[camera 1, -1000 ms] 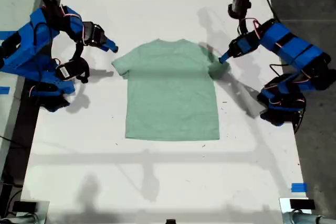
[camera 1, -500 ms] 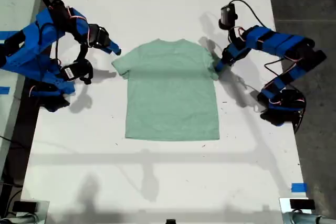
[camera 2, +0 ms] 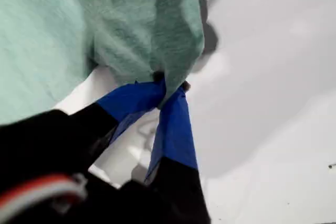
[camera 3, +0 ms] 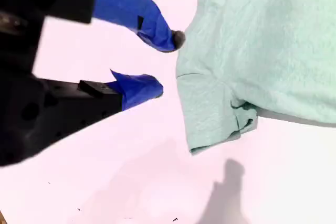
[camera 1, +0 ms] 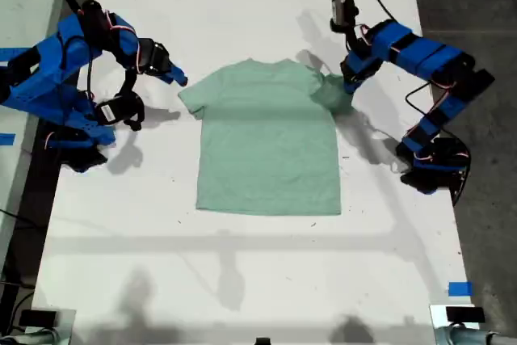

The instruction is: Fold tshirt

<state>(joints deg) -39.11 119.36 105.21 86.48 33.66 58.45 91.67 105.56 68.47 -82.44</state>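
Observation:
The pale mint-green tshirt (camera 1: 266,143) lies flat on the white table, neck toward the exterior view's top. My first gripper (camera 1: 346,85) is at the sleeve on the exterior view's right and is shut on it; that sleeve is bunched and raised off the table. In the first wrist view the blue fingertips (camera 2: 169,85) pinch a fold of the tshirt (camera 2: 105,24). My second gripper (camera 1: 179,78) hovers open just outside the other sleeve, apart from the cloth. The second wrist view shows its blue gripper (camera 3: 167,64) spread beside that sleeve (camera 3: 215,114).
The white table (camera 1: 242,280) runs toward the exterior view's bottom. Both arm bases stand at its side edges. A blue tape mark (camera 1: 459,288) sits near the exterior view's bottom right. Dark floor (camera 1: 485,6) lies past the right-hand edge in that view.
My first gripper moved in onto the sleeve, shut on it and lifted it, tugging the shirt slightly toward the exterior view's right. My second gripper edged closer to the other sleeve.

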